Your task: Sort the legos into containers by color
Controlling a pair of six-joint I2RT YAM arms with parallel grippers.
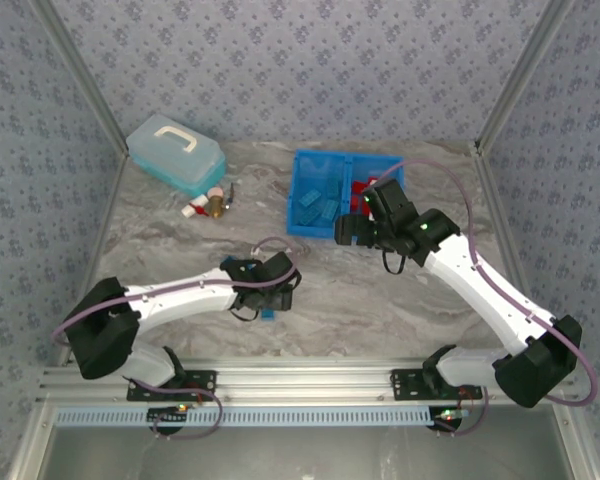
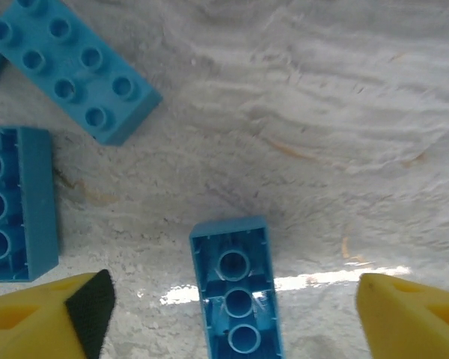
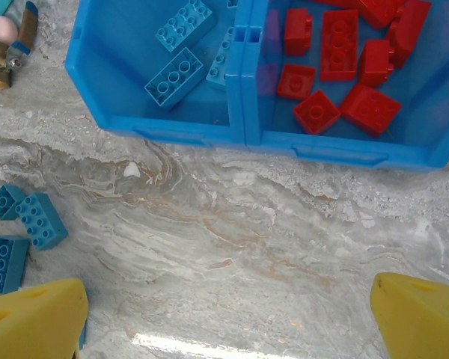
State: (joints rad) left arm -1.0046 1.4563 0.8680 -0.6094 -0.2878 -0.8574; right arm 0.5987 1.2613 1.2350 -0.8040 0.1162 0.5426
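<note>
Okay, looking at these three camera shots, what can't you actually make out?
- Top view: loose blue plastic bricks mostly hidden under the left arm.
- Top view: the right arm covers part of the bright blue plastic bin; its bricks are too small to count.
- Right wrist view: bin's far end cut off by the top edge.
- Left wrist view: upside-down blue brick runs off the bottom edge.

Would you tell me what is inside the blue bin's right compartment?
Red legos lie loose in the right compartment. Its far end is cropped at the wrist and its near end covered by the arm overhead.
</note>
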